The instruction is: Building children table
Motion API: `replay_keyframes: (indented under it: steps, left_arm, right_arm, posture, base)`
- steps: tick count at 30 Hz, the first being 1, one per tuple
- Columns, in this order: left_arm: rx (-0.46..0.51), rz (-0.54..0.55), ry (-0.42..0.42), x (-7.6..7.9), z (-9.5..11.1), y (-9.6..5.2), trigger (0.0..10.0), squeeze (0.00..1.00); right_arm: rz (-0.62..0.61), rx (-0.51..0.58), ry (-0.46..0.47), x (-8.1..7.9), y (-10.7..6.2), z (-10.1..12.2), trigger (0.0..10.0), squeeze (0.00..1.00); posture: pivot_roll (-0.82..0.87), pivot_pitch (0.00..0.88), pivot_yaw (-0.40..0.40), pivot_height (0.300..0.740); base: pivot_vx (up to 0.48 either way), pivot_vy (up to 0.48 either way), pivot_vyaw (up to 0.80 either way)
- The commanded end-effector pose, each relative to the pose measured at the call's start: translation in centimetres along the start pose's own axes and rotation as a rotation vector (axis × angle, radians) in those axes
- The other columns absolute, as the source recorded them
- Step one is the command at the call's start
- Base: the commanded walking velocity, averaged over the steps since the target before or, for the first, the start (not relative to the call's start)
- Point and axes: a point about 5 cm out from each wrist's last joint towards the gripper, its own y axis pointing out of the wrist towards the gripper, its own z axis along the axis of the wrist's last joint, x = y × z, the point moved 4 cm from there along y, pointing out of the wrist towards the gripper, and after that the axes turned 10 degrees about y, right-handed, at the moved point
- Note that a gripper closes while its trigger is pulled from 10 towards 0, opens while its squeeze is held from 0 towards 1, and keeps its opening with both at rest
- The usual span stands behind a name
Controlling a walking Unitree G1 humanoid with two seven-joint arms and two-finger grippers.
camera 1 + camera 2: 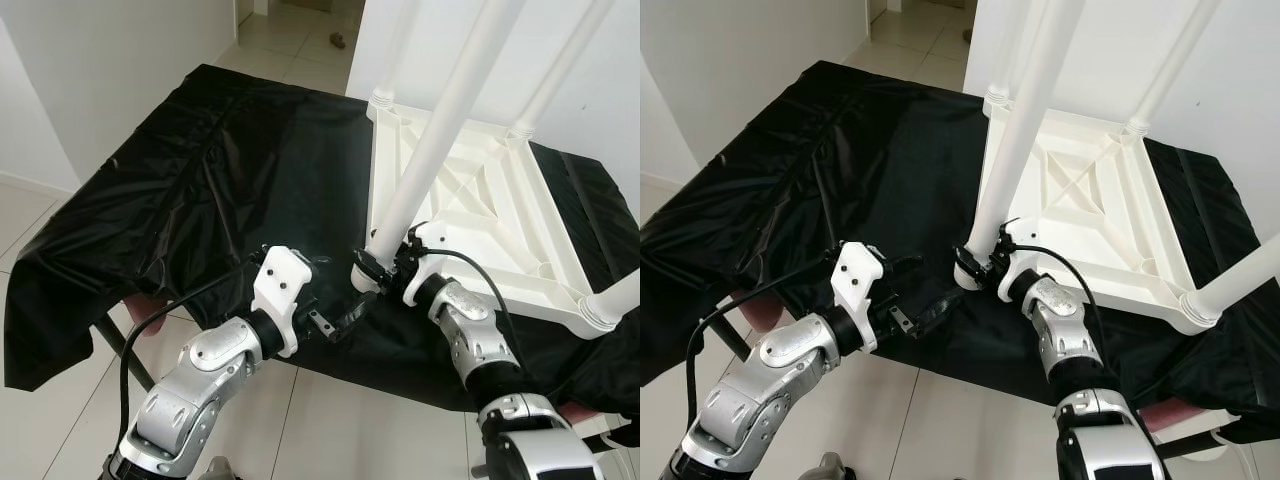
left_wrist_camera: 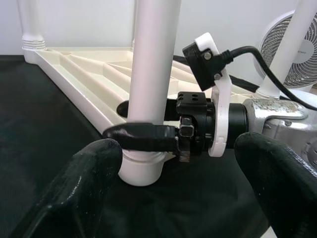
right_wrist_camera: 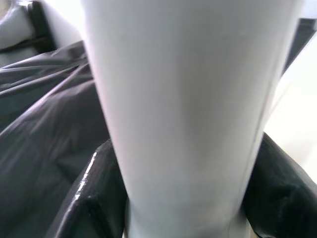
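Note:
A white children's table top (image 1: 470, 200) lies upside down on a surface covered with black sheet (image 1: 220, 170). White legs stand up from its corners. My right gripper (image 1: 372, 268) is shut on the near-left leg (image 1: 430, 150) just above its socket; in the right wrist view that leg (image 3: 188, 109) sits between the black fingers (image 3: 99, 198). My left gripper (image 1: 335, 322) hovers open over the black sheet, just left of that leg, holding nothing. In the left wrist view its two fingertips (image 2: 89, 173) frame the leg (image 2: 153, 64) and the right gripper (image 2: 148, 136).
A far-left leg (image 1: 385, 60), a far-right leg (image 1: 560, 70) and a near-right leg (image 1: 610, 300) also rise from the table top. A white fan (image 2: 287, 44) stands behind. Pale tiled floor (image 1: 300, 420) lies below the front edge. White walls close in on both sides.

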Motion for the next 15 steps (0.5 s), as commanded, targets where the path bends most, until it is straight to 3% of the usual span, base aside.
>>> replay_keyframes:
  steps: [1, 4, 10, 13, 15]
  left_arm:
    - [-0.006, -0.024, -0.01, 0.6, -0.1, 0.0, 10.0, 0.0]
    - [-0.007, -0.03, -0.019, 0.8, -0.2, 0.0, 10.0, 0.0]
    - [-0.007, -0.033, -0.019, 0.8, -0.2, 0.1, 10.0, 0.0]
    - [-0.004, -0.042, -0.02, 0.8, -0.2, 0.2, 10.0, 0.0]
    - [-0.003, -0.043, -0.02, 0.8, -0.1, 0.2, 10.0, 0.0]
  right_arm:
    - [-0.088, -0.041, 0.033, 1.2, -1.1, -1.3, 0.0, 0.0]
    - [-0.287, -0.004, 0.05, 1.5, -2.1, -1.1, 0.0, 0.0]
    - [-0.361, 0.024, 0.045, 1.6, -2.7, -0.8, 0.0, 0.0]
    - [-0.563, 0.046, -0.003, 1.6, -3.6, -0.4, 0.0, 0.0]
    - [-0.609, 0.051, -0.012, 1.4, -3.8, -0.4, 0.0, 0.0]
  posture:
    - [0.13, 0.102, -0.124, 0.74]
    - [0.12, 0.103, -0.124, 0.74]
    - [0.12, 0.103, -0.122, 0.74]
    - [0.11, 0.102, -0.115, 0.74]
    - [0.11, 0.102, -0.115, 0.74]
  base:
    - [0.0, 0.0, 0.0]
    - [0.0, 0.0, 0.0]
    - [0.0, 0.0, 0.0]
    - [0.0, 0.0, 0.0]
    - [0.0, 0.0, 0.0]
